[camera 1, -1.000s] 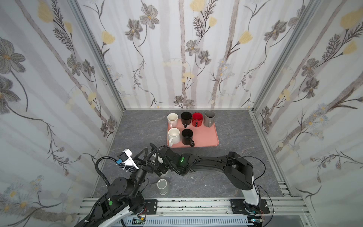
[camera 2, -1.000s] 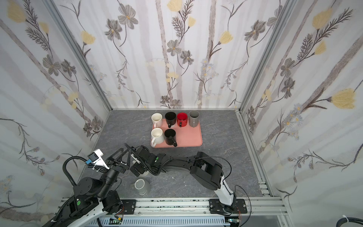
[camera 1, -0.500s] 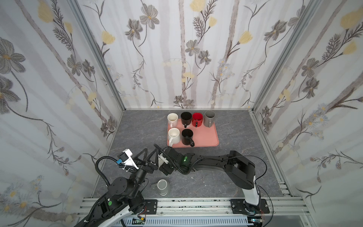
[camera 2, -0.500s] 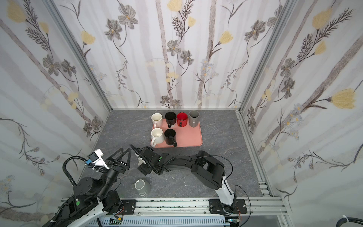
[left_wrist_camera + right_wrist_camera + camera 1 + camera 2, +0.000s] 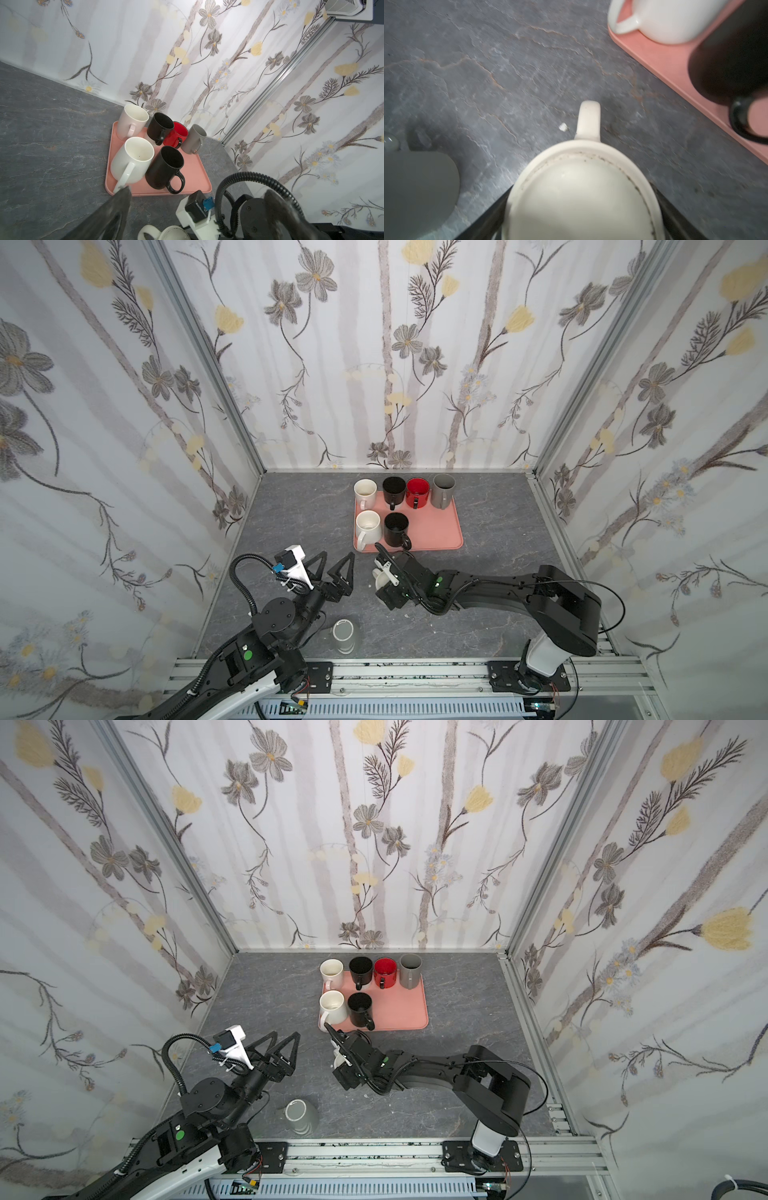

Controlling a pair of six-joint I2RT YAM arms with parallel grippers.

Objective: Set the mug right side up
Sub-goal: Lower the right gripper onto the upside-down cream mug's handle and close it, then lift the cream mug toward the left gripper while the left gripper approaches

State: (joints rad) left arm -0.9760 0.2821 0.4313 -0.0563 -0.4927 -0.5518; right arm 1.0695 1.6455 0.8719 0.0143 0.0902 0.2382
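Note:
My right gripper (image 5: 384, 577) is shut on a cream mug (image 5: 380, 580), held low over the grey table just in front of the pink tray. In the right wrist view the mug (image 5: 581, 197) fills the lower middle. Its flat base faces the camera, its handle points away, and a dark finger (image 5: 488, 216) presses each flank. My left gripper (image 5: 337, 568) hangs open and empty to the left of the mug, apart from it. The cream mug (image 5: 166, 233) also shows at the lower edge of the left wrist view.
A pink tray (image 5: 436, 531) at the back middle carries several upright mugs: white, black, red and grey. A grey mug (image 5: 344, 635) stands upside down near the table's front edge, between the two arm bases. Patterned walls close three sides.
My right gripper has narrowed onto the cream mug and carried it rightward, away from the left gripper. The left gripper has stayed open and moved a little to the right.

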